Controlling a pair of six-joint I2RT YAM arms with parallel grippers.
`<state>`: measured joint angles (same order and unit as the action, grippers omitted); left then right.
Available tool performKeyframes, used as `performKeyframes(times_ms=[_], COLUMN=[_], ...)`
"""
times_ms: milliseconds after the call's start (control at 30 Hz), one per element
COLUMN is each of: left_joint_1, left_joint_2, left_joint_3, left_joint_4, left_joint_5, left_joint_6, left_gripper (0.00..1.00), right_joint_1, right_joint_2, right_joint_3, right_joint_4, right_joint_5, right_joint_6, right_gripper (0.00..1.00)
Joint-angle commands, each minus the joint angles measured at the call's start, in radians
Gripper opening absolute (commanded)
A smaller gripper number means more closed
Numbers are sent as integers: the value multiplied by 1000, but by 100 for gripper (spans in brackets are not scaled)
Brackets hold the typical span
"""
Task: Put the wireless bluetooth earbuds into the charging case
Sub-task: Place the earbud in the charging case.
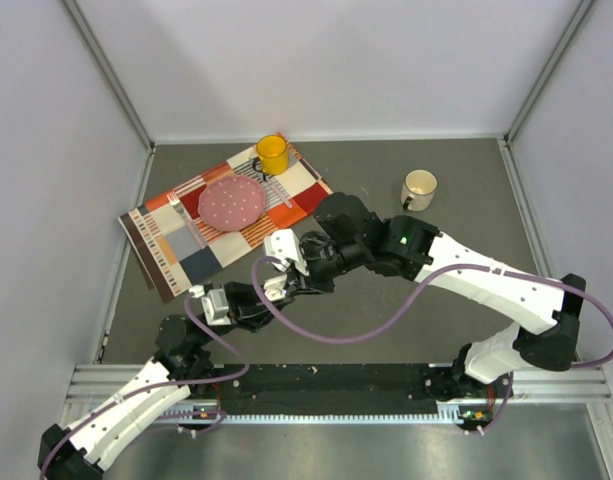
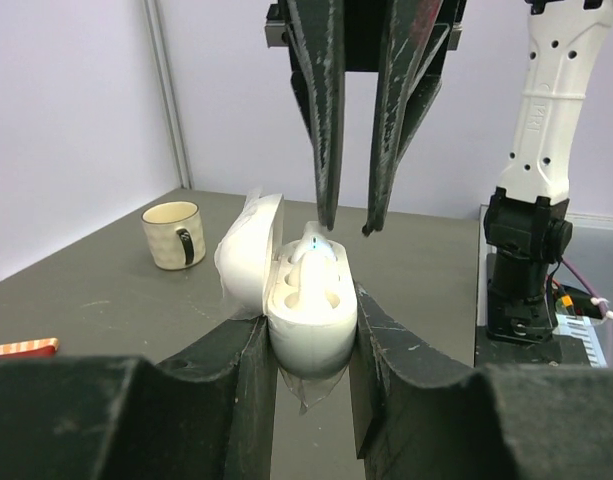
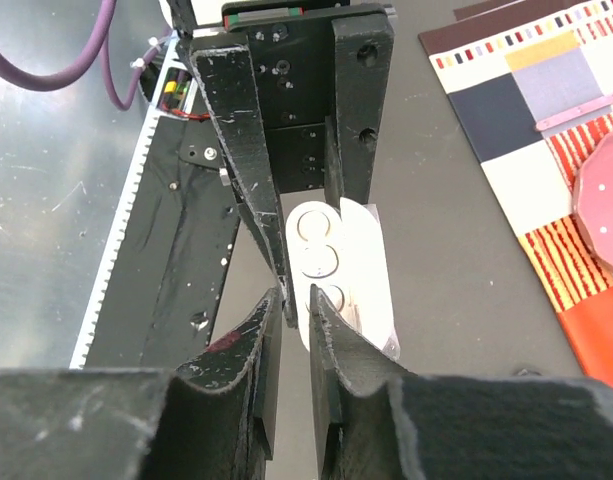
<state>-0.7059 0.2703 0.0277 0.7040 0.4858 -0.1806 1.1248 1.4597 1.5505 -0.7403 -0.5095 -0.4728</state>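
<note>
The left claw [image 2: 311, 360] squeezes the open charging case [image 2: 306, 310] steady so the right claw [image 2: 348, 226], slightly open, can seat the white earbud [image 2: 316, 260].

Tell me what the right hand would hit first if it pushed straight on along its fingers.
Most likely the white earbud standing in the open charging case, just below the right hand; depth is hard to judge.
</note>
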Motion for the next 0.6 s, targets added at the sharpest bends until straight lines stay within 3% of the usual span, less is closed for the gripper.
performKeyframes(times_ms=[0,567], left_joint_1=[-1,-1], left_joint_2=[-16,-19], left_joint_3=[-172,-175], left_joint_4=[63,66], left_joint_5=[-19,-18], left_joint_6=[1,-8], left_gripper=[0,0], right_joint_1=[6,6], right_joint_2=[-53,-25], right_joint_3=[-15,-66], right_joint_4=[79,203], right_joint_5=[-12,-61], right_joint_6=[36,97], right_gripper=[15,3])
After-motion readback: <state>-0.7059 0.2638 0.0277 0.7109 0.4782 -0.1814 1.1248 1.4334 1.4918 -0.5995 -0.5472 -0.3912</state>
